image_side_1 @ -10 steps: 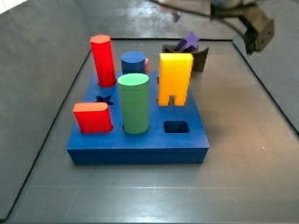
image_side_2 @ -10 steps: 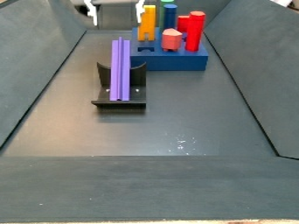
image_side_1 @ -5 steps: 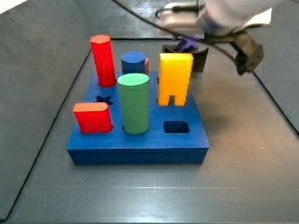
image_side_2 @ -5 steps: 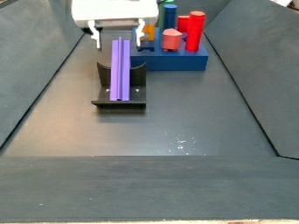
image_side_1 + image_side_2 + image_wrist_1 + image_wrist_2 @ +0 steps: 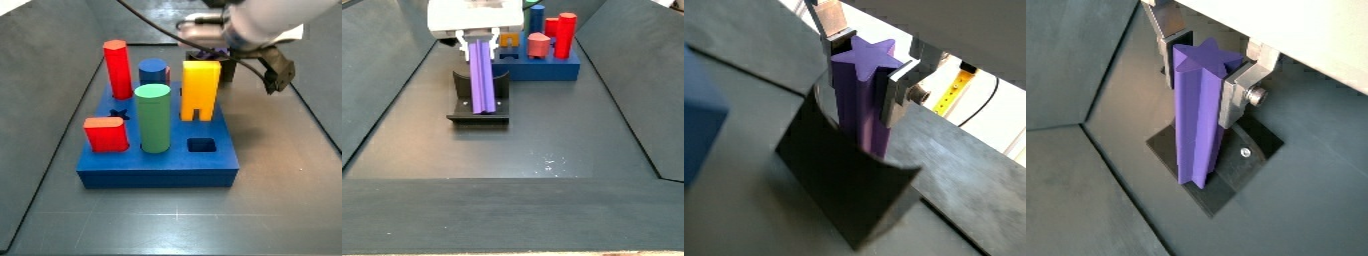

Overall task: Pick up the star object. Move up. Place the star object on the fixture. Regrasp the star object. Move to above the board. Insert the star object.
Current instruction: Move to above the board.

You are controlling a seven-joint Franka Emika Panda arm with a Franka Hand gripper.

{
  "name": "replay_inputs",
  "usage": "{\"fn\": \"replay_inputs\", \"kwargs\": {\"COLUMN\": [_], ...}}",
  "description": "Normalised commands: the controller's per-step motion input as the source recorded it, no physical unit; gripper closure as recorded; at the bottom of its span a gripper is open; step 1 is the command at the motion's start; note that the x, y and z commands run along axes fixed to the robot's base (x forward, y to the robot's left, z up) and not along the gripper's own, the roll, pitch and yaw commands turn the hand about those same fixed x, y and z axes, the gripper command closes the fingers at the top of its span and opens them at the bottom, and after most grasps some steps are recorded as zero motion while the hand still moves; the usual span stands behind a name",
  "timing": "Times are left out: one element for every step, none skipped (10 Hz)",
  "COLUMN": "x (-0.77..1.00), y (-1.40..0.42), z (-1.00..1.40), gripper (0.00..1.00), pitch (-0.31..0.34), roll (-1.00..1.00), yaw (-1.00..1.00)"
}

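Observation:
The purple star object (image 5: 481, 82) leans slightly in the dark fixture (image 5: 477, 113), a short way in front of the blue board (image 5: 545, 71). My gripper (image 5: 480, 45) is down over the star object's top end and shut on it. In both wrist views its silver fingers (image 5: 894, 82) (image 5: 1232, 88) press on opposite sides of the star-shaped top (image 5: 865, 55) (image 5: 1196, 60). In a side view the gripper (image 5: 225, 62) hangs behind the yellow block, which hides most of the star object there.
On the board (image 5: 158, 168) stand a red hexagonal post (image 5: 118, 64), a blue cylinder (image 5: 154, 72), a green cylinder (image 5: 152, 118), a yellow arch block (image 5: 201, 88) and a low red block (image 5: 104, 133). Sloping grey walls (image 5: 389, 90) enclose the floor.
The gripper has come down from above onto the fixture. Its fingers, spread wide half a second ago, have closed on the star object's top. The star object has tilted slightly.

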Motion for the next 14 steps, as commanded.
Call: {"fn": "replay_inputs", "kwargs": {"x": [-0.08, -0.07, -0.06, -0.05, -0.04, -0.03, -0.02, -0.02, -0.01, -0.01, -0.01, -0.01, -0.01, -0.01], "y": [0.0, 0.0, -0.01, -0.01, -0.01, -0.01, -0.01, -0.02, -0.02, -0.02, -0.01, -0.01, -0.01, 0.0], "z": [1.0, 1.0, 1.0, 1.0, 1.0, 1.0, 1.0, 1.0, 1.0, 1.0, 0.96, 0.87, 0.68, 0.54], "gripper": [1.0, 1.0, 1.0, 1.0, 1.0, 1.0, 1.0, 1.0, 1.0, 1.0, 1.0, 1.0, 1.0, 1.0], "pitch": [0.338, 0.282, 0.174, 0.109, 0.037, 0.003, -0.028, -0.037, -0.043, -0.036, -0.024, -0.014, 0.004, 0.023], "roll": [-0.24, -0.19, -0.1, -0.05, -0.02, -0.01, 0.0, 0.0, 0.0, 0.0, -0.02, -0.02, -0.03, -0.03], "yaw": [0.26, 0.29, 0.32, 0.31, 0.27, 0.23, 0.17, 0.14, 0.09, 0.06, 0.02, 0.01, -0.01, -0.01]}}
